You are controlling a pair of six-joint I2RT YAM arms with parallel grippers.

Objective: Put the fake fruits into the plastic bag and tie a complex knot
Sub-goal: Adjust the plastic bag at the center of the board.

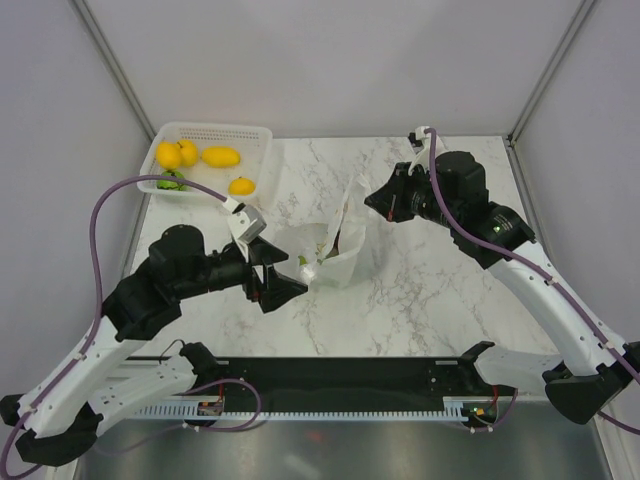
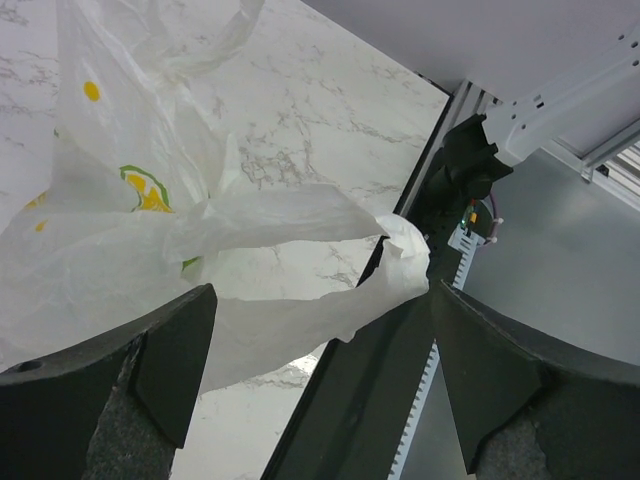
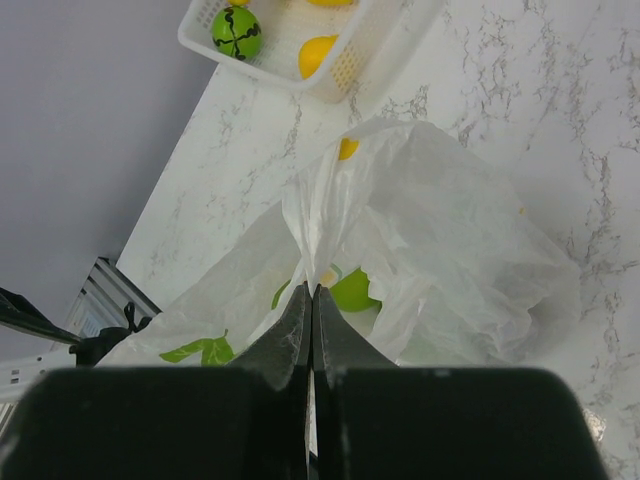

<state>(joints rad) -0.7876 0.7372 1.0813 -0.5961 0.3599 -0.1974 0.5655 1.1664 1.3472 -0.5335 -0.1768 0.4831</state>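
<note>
The plastic bag (image 1: 340, 245) stands mid-table, white with lemon and leaf prints. My right gripper (image 1: 373, 204) is shut on one handle loop (image 3: 310, 230) and holds it up. A green fruit (image 3: 356, 290) shows inside the bag below those jaws. My left gripper (image 1: 283, 275) stands open at the bag's left side. In the left wrist view the other loose handle strip (image 2: 300, 310) lies across the gap between the fingers (image 2: 160, 360), its end near the right one. Several yellow fake fruits (image 1: 221, 156) and a green one (image 1: 172, 181) lie in the basket. There is no knot yet.
The white perforated basket (image 1: 262, 135) sits at the table's far left corner, left of the bag. The black rail (image 1: 330, 375) with the arm bases runs along the near edge. Grey walls close in the table's left, right and far sides.
</note>
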